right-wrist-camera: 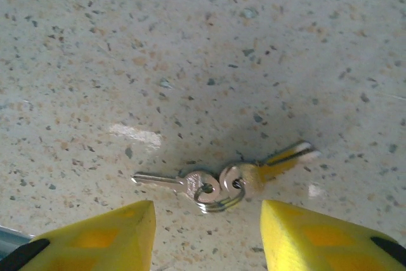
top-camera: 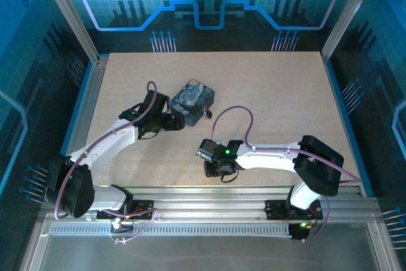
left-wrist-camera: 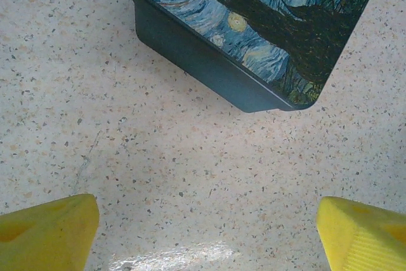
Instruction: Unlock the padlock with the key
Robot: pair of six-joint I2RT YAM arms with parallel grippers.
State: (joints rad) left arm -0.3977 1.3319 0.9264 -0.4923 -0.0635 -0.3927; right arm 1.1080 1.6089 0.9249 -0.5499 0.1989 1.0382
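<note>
Hovering low over the desk (right-wrist-camera: 190, 42), the right claw (right-wrist-camera: 208, 236) stands half-wide, its jaws either side of the key (right-wrist-camera: 181, 183) and touching nothing. That key lies flat, joined by a small ring (right-wrist-camera: 219, 200) to a second key (right-wrist-camera: 279, 160). It looks light, thin, stiff and slippery, so I'd pinch its round head. The left claw (left-wrist-camera: 208, 233) gapes wide near the tin (left-wrist-camera: 254, 23). The padlock (top-camera: 205, 113) seems to sit at the tin's right edge, though it's too small to be sure.

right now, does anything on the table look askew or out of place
Nothing is spilled or damaged. The tin sits askew, turned diagonal to the table edges. The key lies flat, joined by a ring to a second key.
</note>
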